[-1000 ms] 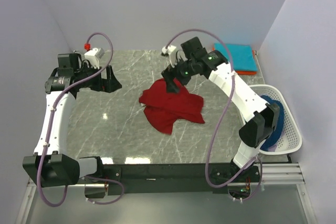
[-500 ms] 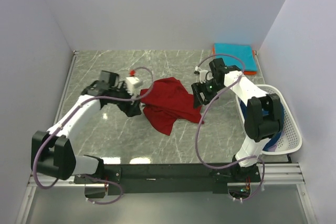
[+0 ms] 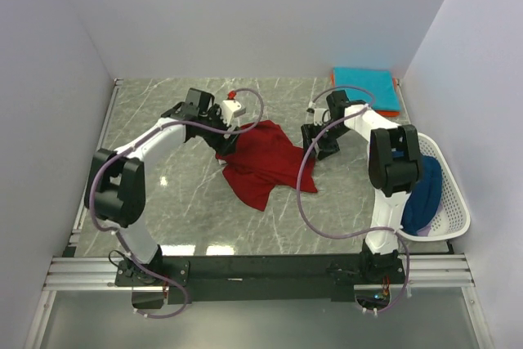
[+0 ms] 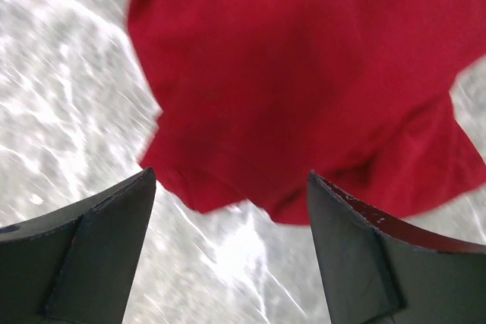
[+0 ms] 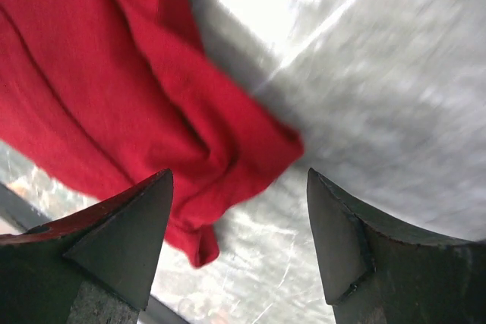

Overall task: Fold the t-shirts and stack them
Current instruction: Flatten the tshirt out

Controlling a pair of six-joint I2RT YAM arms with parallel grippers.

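Note:
A dark red t-shirt (image 3: pixel 265 161) lies crumpled in the middle of the marble table. My left gripper (image 3: pixel 226 141) hangs at its upper left edge, open, and the left wrist view shows the red cloth (image 4: pixel 304 73) just beyond the fingertips of the left gripper (image 4: pixel 229 175). At the shirt's right edge my right gripper (image 3: pixel 315 141) is open too. In the right wrist view a folded corner of the red shirt (image 5: pixel 114 73) reaches in between the fingers of the right gripper (image 5: pixel 239 174). A folded teal t-shirt (image 3: pixel 365 86) rests on an orange one (image 3: pixel 386 109) at the back right.
A white mesh basket (image 3: pixel 454 202) stands at the right table edge with a navy blue t-shirt (image 3: pixel 422 190) in it. Walls close in the table on the left, back and right. Purple cables loop over both arms.
The left arm swung in from the far left to the red shirt's left edge. The right arm came off the shirt's top and dropped to its right edge. The shirt lies practically as before.

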